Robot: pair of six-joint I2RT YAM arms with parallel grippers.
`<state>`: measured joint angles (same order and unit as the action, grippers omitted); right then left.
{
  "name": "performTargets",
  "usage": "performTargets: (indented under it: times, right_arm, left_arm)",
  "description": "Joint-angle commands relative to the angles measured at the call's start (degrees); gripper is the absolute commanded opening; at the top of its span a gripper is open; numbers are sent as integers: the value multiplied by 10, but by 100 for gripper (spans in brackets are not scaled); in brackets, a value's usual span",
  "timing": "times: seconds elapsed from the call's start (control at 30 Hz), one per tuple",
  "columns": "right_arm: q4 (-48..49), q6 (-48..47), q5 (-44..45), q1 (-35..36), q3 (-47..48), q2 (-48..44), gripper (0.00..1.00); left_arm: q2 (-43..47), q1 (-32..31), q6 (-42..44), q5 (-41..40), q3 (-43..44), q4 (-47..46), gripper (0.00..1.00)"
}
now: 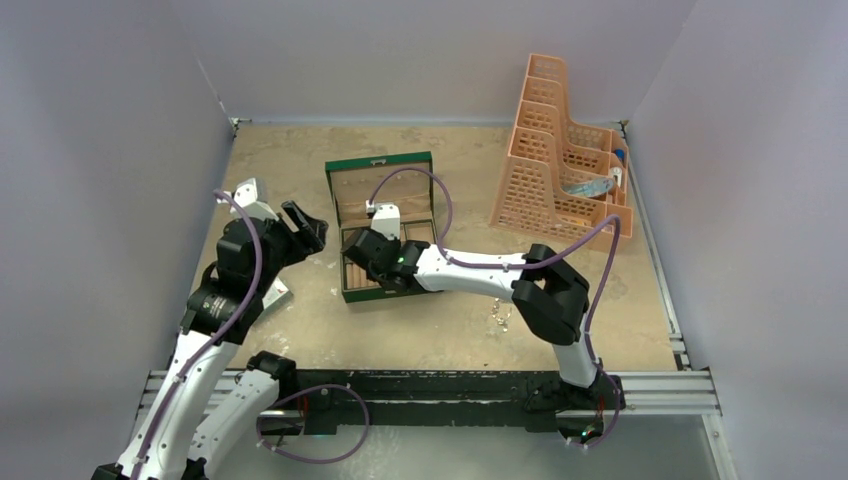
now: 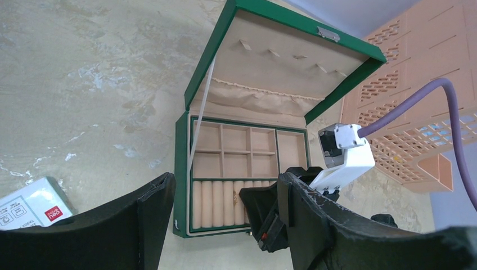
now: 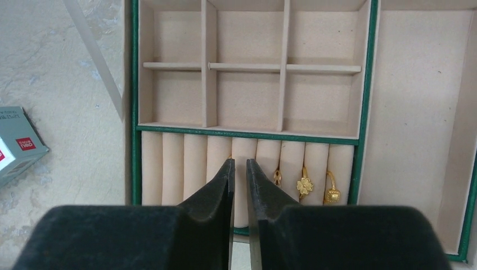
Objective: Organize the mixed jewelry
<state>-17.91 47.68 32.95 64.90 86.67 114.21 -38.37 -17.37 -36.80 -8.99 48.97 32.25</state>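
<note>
At least four gold rings (image 3: pixel 304 184) sit in the beige ring rolls (image 3: pixel 173 166), near right in the green jewelry box (image 3: pixel 134 84). Tiny pieces (image 1: pixel 499 316), too small to name, lie on the table (image 1: pixel 440 335) right of it. The right gripper (image 3: pixel 237 166) is over the rolls, jaws a narrow slit apart, with nothing visible between them. The left gripper (image 1: pixel 300 228) hangs spread wide and empty left of the box, near a small carton (image 3: pixel 17 143).

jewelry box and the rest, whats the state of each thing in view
green box, lid open
gold rings, seated in the ring rolls
loose jewelry, lying on the table
left hand, open, empty
right hand, slightly open over the ring rolls
orange rack, upright
</note>
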Motion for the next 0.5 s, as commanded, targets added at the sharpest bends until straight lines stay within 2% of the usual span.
performTargets:
  times: [0.0,0.13,0.33,0.47]
  right_arm:
    - [3,-12,-4,0,21,-9,13]
    - [6,-14,-11,0,18,-12,10]
    - [28,-18,-18,0,4,-33,19]
    - [33,-23,-21,0,0,-34,20]
  left_arm:
    - [-1,1,8,1,2,-25,66]
    - [-3,1,8,1,2,-25,66]
    - [-3,1,7,3,1,-25,66]
    - [-2,1,7,5,1,-25,66]
